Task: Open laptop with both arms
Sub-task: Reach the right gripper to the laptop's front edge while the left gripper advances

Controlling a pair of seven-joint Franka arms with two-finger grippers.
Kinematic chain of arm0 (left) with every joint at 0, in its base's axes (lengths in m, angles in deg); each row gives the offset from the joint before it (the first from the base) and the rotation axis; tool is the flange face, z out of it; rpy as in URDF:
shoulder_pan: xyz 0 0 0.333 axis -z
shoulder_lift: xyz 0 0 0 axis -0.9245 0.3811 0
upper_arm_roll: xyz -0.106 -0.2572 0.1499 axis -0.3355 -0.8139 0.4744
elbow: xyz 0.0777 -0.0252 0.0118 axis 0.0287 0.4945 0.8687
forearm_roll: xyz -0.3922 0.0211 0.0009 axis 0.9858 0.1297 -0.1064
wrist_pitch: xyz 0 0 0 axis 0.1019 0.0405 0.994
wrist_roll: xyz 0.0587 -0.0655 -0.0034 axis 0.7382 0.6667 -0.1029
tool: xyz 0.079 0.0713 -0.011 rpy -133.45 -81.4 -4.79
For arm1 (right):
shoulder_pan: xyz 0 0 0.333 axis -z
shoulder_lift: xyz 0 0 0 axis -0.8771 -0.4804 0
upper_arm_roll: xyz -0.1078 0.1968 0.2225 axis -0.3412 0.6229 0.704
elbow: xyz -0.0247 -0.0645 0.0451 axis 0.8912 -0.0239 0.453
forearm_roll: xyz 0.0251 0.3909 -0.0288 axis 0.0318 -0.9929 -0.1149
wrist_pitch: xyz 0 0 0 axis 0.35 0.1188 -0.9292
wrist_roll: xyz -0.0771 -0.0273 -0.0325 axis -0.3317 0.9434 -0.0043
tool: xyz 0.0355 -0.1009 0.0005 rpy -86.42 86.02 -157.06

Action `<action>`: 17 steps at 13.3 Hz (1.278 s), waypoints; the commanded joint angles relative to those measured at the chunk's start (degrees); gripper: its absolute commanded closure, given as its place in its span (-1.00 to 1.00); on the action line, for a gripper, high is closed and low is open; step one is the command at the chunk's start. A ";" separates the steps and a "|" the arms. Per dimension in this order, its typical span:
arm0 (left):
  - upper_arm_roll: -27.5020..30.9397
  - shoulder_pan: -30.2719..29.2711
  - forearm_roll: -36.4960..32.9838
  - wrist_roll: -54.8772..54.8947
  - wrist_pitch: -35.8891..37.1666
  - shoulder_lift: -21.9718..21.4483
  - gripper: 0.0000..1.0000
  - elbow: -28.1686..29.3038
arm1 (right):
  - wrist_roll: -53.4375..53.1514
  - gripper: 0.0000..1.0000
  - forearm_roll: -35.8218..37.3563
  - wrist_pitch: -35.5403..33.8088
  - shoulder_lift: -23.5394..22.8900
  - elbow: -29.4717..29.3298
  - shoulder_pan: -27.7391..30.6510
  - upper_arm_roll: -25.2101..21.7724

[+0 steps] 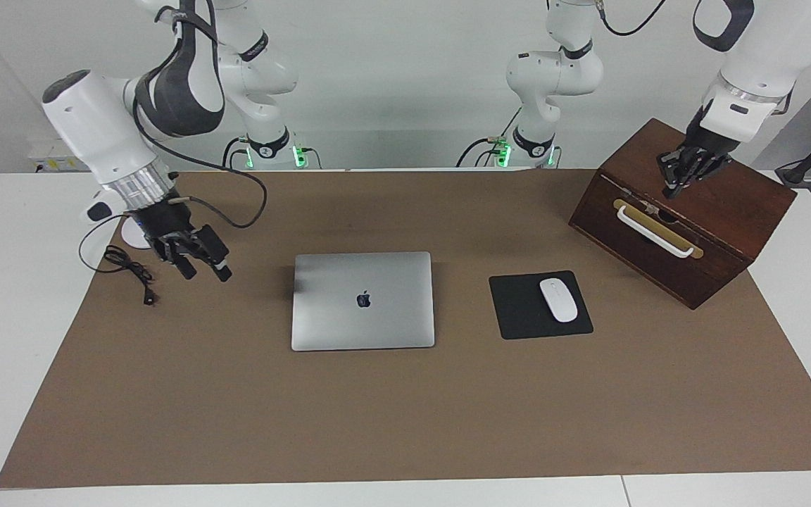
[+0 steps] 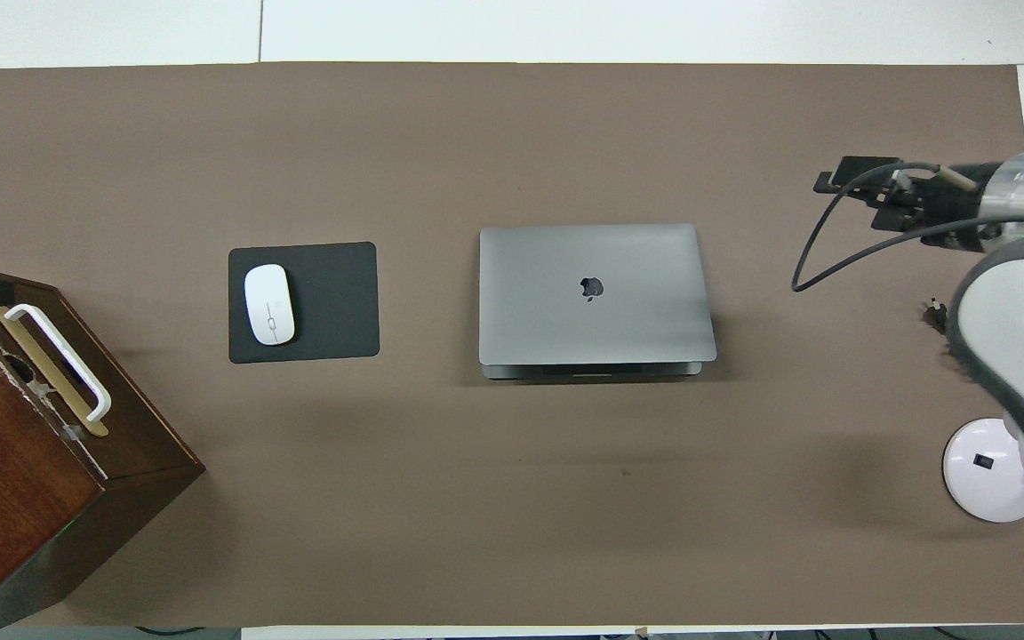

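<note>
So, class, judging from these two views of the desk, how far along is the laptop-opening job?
Nothing is done yet: the laptop lies slightly ajar on the brown mat. In hand: the right hand is over the mat beside the laptop, toward the right arm's end, touching nothing. The left hand, shut and empty, is over the wooden box. Left to do: reach the laptop with both hands, then lift the lid.
</note>
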 commanded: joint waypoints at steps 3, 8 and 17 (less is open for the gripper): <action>0.12 1.32 -0.79 1.68 -8.68 -0.53 1.00 3.44 | -0.72 -0.99 -13.71 21.31 5.93 16.77 -12.00 0.12; 0.12 5.36 -0.79 2.04 -19.73 -6.32 1.00 16.43 | -0.54 -1.00 -39.10 32.50 6.55 20.48 -24.40 0.12; -0.06 13.01 -0.79 -0.68 -48.31 -16.78 1.00 41.49 | 1.21 -1.00 -64.99 41.39 4.10 20.48 -35.05 0.12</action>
